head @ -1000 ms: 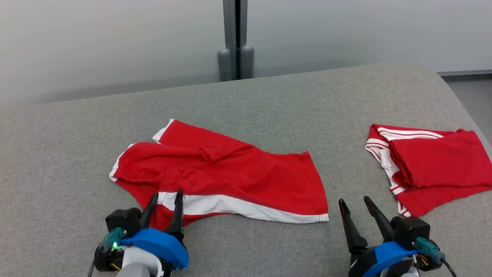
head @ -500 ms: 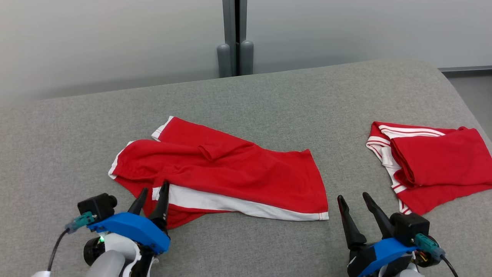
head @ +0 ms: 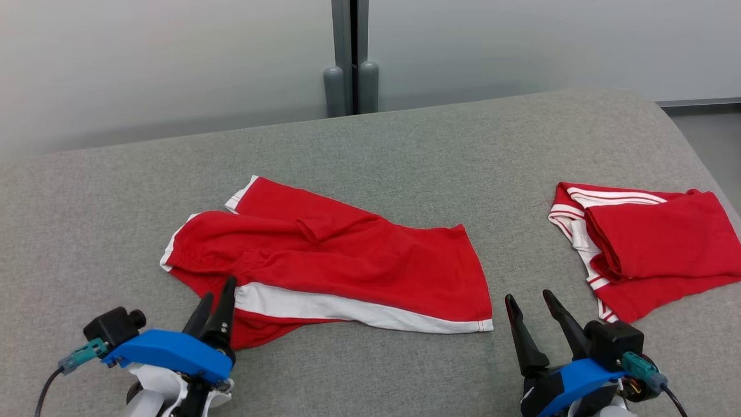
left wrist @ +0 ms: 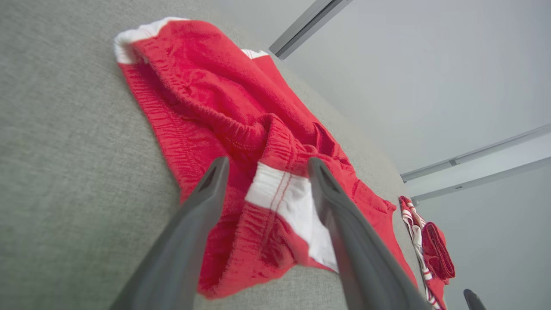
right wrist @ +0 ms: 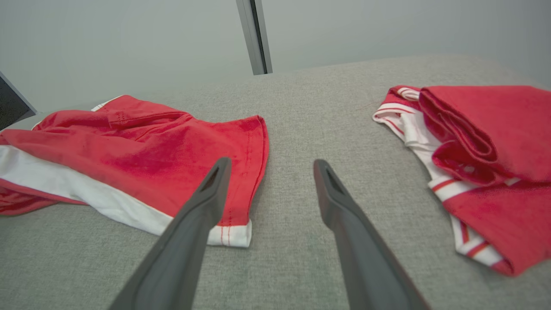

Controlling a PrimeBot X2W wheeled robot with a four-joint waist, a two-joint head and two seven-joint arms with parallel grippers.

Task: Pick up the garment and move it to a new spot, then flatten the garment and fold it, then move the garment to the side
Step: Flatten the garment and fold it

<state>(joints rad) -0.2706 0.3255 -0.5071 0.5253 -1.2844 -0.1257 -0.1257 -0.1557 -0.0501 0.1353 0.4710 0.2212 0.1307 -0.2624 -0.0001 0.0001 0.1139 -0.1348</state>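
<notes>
My left gripper (head: 218,288) stood open, its fingers (left wrist: 189,228) either side of the white stripe (left wrist: 284,198) at the near left end of the shorts (head: 347,260); I could not tell whether they touched the cloth. My right gripper (head: 528,296) was open too, over bare worktop (head: 405,150) just beside the shorts' right hem. The shorts lay rumpled mid-worktop. A folded red garment (head: 654,243) lay well apart at the right

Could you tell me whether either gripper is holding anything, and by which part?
Nothing is held: the left gripper stands open astride the waistband corner of the red shorts; the right gripper is open too.
</notes>
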